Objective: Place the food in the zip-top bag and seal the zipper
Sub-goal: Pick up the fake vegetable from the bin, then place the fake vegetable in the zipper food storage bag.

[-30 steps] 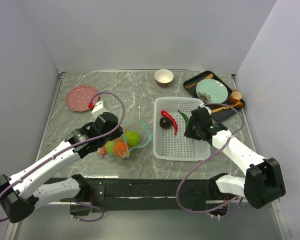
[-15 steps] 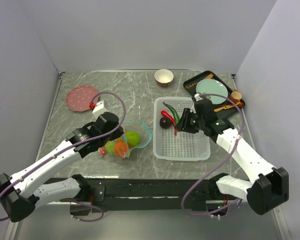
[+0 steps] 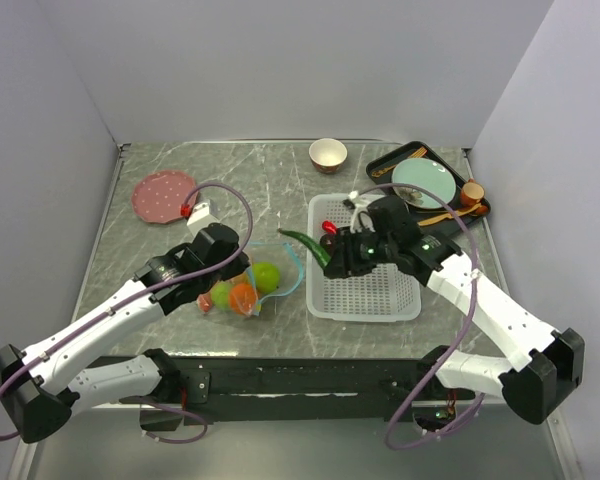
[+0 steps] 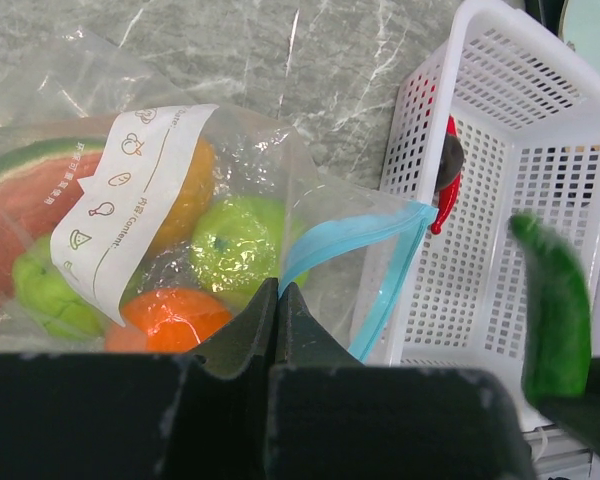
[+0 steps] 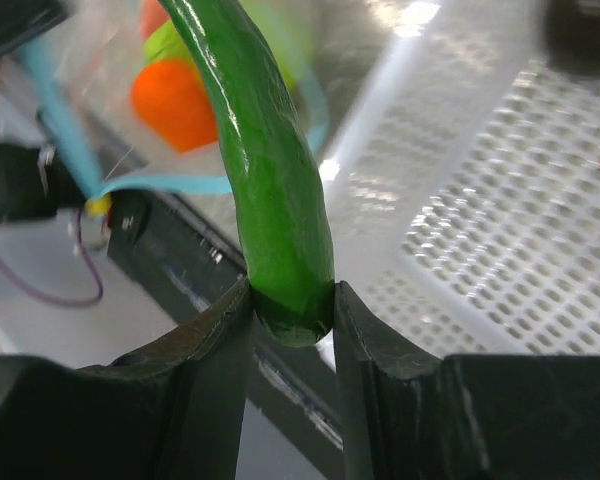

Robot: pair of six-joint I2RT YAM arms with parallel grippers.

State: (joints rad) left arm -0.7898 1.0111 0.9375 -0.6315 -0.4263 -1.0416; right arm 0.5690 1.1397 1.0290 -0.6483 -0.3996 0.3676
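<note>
The clear zip-top bag (image 3: 242, 283) lies left of the white basket (image 3: 375, 296), its teal-blue zipper (image 3: 295, 270) open toward the basket. It holds green apples (image 4: 232, 245), oranges (image 4: 168, 313) and a watermelon slice (image 4: 35, 195). My left gripper (image 4: 277, 288) is shut on the bag's mouth edge (image 4: 298, 262). My right gripper (image 5: 292, 305) is shut on the green pepper (image 5: 265, 165) and holds it in the air over the basket's left rim, tip toward the bag, as the top view shows (image 3: 310, 244). The red chili (image 3: 329, 228) and dark brown piece (image 4: 450, 157) lie in the basket.
A pink plate (image 3: 163, 194) sits at the back left. A small bowl (image 3: 327, 154) stands at the back centre. A black tray (image 3: 472, 212) with a teal plate (image 3: 423, 182) and utensils is at the back right, behind the basket.
My right gripper has lifted the green pepper out of the basket and carried it left toward the bag's open mouth. The left gripper and bag have stayed put.
</note>
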